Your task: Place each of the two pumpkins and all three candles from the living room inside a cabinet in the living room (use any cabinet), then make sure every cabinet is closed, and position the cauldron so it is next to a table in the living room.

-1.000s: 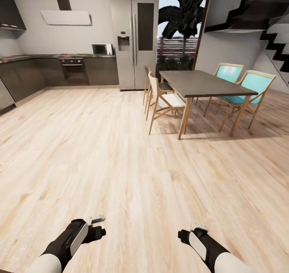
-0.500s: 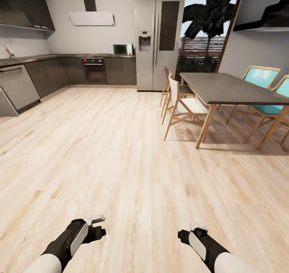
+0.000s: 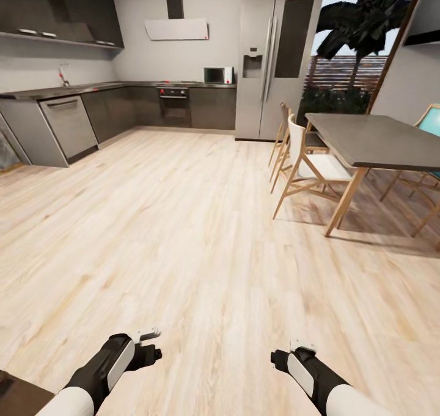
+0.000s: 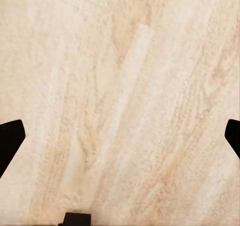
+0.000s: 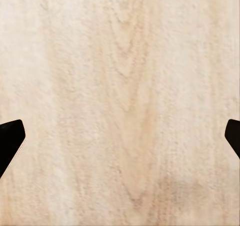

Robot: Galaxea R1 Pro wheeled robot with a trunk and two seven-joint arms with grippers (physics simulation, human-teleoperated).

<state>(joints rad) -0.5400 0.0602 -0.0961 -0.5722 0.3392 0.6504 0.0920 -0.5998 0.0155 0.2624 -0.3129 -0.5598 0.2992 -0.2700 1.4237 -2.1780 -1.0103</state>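
1. Head view faces a kitchen and dining area: a steel fridge (image 3: 278,58), a dark counter (image 3: 73,90), a built-in oven (image 3: 175,103), and a grey dining table (image 3: 379,141) with wooden chairs (image 3: 308,168).
2. No pumpkin, candle or cauldron appears here — where they lie cannot be told.
3. Left gripper (image 3: 148,342) and right gripper (image 3: 292,350) hang low over the light plank floor (image 3: 183,232); both wrist views show dark fingertips (image 4: 10,138) (image 5: 10,138) spread wide with nothing between.
4. Judging by their description, the pumpkins and candles should be light, easily rolled, best pinched across the middle; the cauldron likely wants a rim grip.
5. Open floor lies ahead and left — the chairs and table edge crowd the right.
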